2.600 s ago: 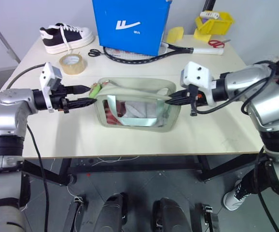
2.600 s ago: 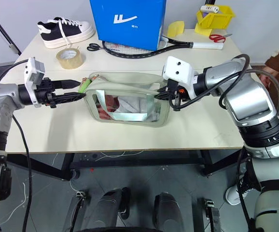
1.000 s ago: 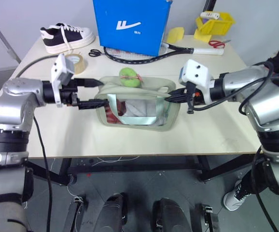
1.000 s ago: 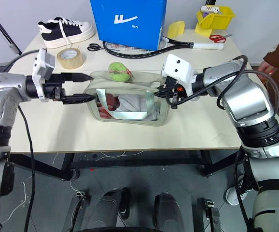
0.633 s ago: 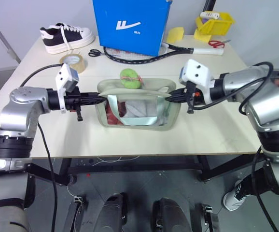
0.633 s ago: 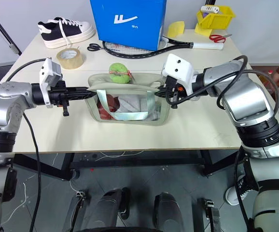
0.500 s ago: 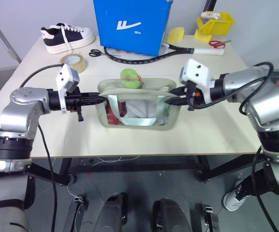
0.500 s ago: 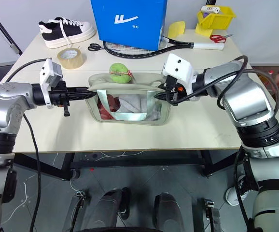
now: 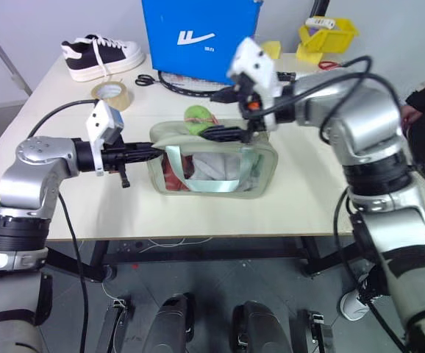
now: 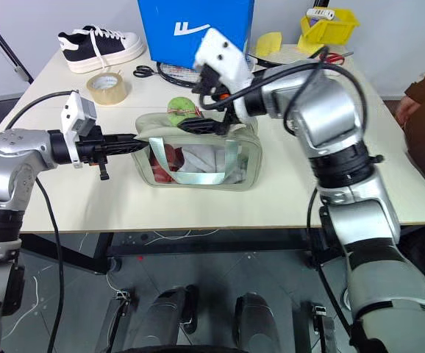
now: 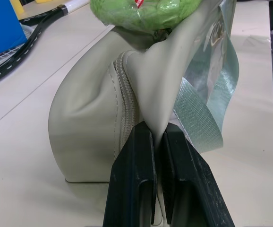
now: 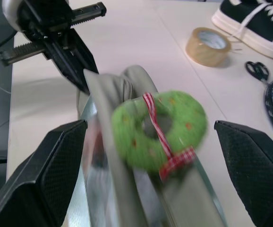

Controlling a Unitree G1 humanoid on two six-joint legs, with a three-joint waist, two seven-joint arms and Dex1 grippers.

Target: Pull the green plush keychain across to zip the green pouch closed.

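The step in hand reads as the reach for the pull: one end of the bag is pinned, and the other arm is lining up on the zip's plush tag, not yet holding it.

Nearest, the pouch (image 9: 212,163) sits on the desk (image 9: 73,206) toward its front edge, clear window facing the robot, pale straps draped over it. At its left end the left gripper (image 9: 152,151) has its fingers (image 11: 141,189) pressed together on a fold of the pouch's fabric just beside the zipper, so that end is anchored.

On the pouch's top edge, somewhat left of the middle, sits the keychain (image 9: 195,116), a green fuzzy ring tied with a red ribbon. The right gripper (image 9: 226,115) hangs right there with its fingers (image 12: 42,175) spread wide, one on each side of the keychain in the right wrist view, gripping nothing.

Next, I judge, those fingers must close on the plush and draw it along the zip line toward the right end while the left hand keeps the fabric taut. A soft tag may slip, so the bite should be firm.

Farther back lie a tape roll (image 9: 109,96), a racket (image 9: 198,86) and a blue box (image 9: 198,37).
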